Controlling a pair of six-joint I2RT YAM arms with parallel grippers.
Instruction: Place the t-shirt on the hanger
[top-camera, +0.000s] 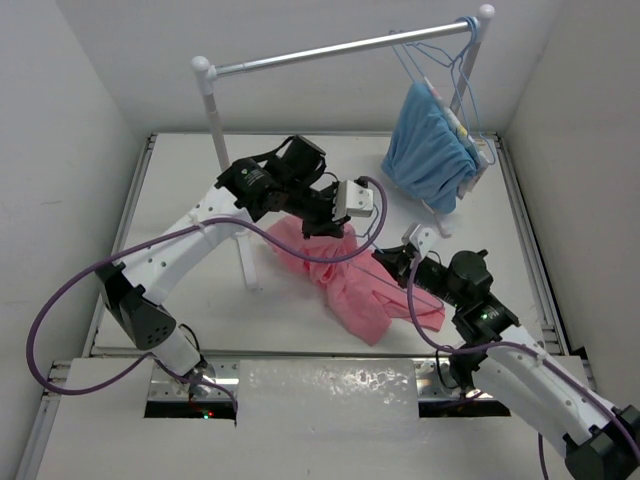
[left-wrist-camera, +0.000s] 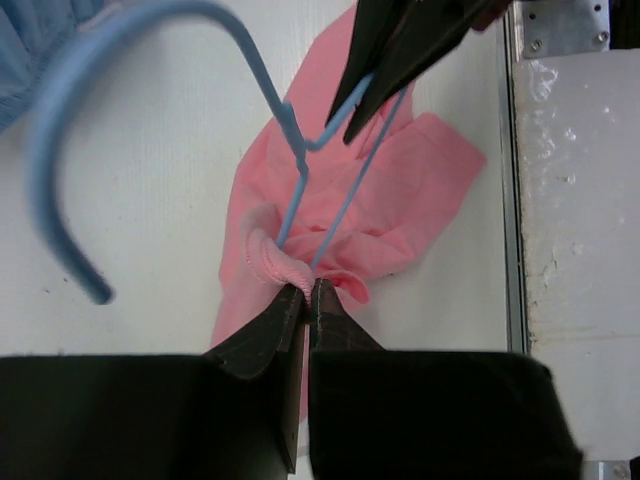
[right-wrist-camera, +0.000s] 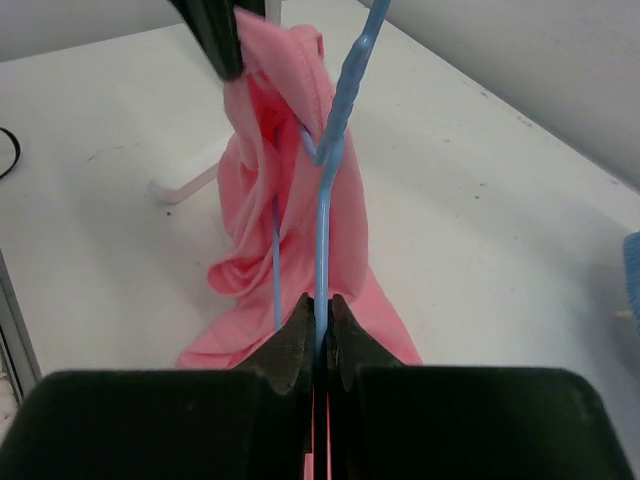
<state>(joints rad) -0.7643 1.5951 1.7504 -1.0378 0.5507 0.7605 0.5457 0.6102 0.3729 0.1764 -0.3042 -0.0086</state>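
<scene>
Closest to the lens in the right wrist view, the right gripper (right-wrist-camera: 318, 312) has its black fingers pressed tight on a thin wire of the hanger (right-wrist-camera: 324, 210). The wire rises straight away from them to a twisted neck. In the left wrist view the hook curves off on the side of the light-blue garment (left-wrist-camera: 30, 50), toward the far edge of the bench. Two of the hanger's light-blue wires run down into the folds of the t-shirt (top-camera: 352, 288). The left gripper (left-wrist-camera: 305, 293) pinches a rolled fold of that salmon-pink cloth, jaws nearly touching, and holds that end up. The t-shirt is crumpled and twisted, not spread out. Its long axis slants from the bench's middle toward the near right corner, where its loose end lies flat. The light-blue garment hangs from the rail (top-camera: 340, 47) by the far right corner.
</scene>
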